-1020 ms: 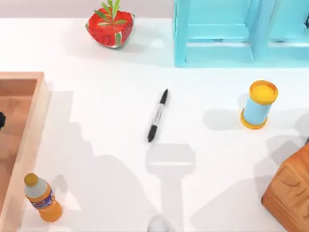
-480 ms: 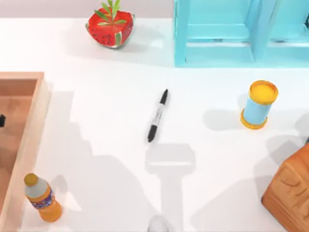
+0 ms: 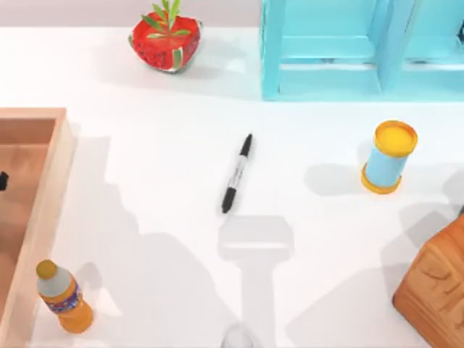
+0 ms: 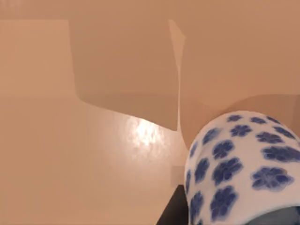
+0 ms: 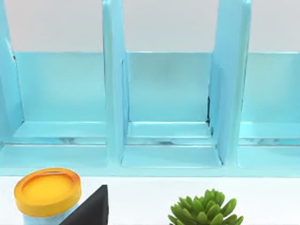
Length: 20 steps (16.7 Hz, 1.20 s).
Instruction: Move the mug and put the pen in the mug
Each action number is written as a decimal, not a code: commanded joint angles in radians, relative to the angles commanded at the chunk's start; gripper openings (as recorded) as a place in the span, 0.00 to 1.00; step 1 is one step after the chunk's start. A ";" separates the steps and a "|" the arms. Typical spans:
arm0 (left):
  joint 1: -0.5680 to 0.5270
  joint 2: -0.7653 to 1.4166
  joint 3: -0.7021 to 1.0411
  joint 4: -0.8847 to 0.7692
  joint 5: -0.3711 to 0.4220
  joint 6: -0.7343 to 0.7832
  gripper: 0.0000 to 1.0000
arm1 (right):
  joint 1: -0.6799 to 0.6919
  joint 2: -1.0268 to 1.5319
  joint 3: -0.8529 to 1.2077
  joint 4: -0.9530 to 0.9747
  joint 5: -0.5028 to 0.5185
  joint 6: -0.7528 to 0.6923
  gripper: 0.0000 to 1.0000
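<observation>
The pen (image 3: 235, 174), slim and black with a pale label band, lies slanted on the white table near the middle of the top view. The mug (image 4: 236, 171), white with blue flowers, looms close in the left wrist view and stands on the wooden tray's floor (image 4: 84, 154). A dark part of my left gripper (image 4: 173, 213) sits right beside the mug's wall. At the top view's left edge, over the tray, a dark bit of the left gripper (image 3: 2, 180) peeks in. A dark part of my right gripper (image 5: 91, 211) faces the blue shelf.
A wooden tray (image 3: 51, 181) fills the left side, with an orange bottle (image 3: 64, 297) in front of it. A light-blue cylinder with yellow ends (image 3: 389, 157) stands at the right and a wooden box (image 3: 435, 286) at the front right. The blue shelf (image 3: 362, 47) and a watermelon planter (image 3: 165, 36) stand at the back.
The dark bit of my left gripper at the top view's left edge has shrunk and slipped slightly lower. The pen and the other objects have not moved.
</observation>
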 joint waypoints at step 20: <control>-0.463 -0.092 0.491 -0.580 0.002 -0.464 0.00 | 0.000 0.000 0.000 0.000 0.000 0.000 1.00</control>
